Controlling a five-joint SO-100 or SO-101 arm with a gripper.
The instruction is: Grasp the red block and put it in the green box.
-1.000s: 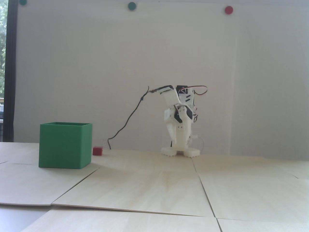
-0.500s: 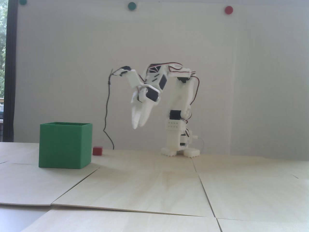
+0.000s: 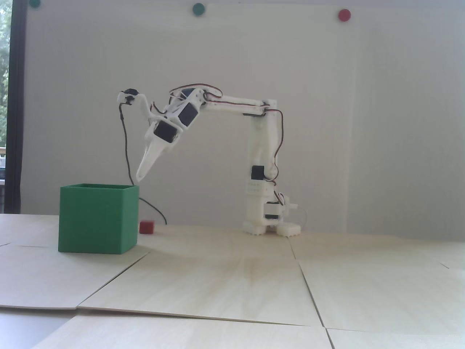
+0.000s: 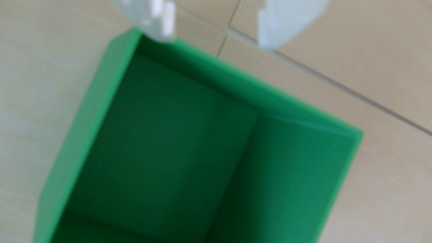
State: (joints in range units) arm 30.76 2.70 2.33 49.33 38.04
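Above green box (image 3: pixel 98 218) | end effector (image 4: pixel 215 44) released, empty | red block (image 3: pixel 147 227) on table | no readable writing

In the fixed view we see soft, even daylight. A window strip (image 3: pixel 5 105) at 9 o'clock is overexposed and washed out. The green box (image 3: pixel 98 218) throws a faint, wide shadow on the table (image 3: pixel 254 283) toward 4 o'clock. The whole picture is a little grainy and soft, and the wall (image 3: pixel 363 127) looks flat grey-white. In the wrist view we see strong blur everywhere: the box walls (image 4: pixel 292 177) have smeared edges, and the white fingertips (image 4: pixel 161 21) at 12 o'clock are out of focus and pale.
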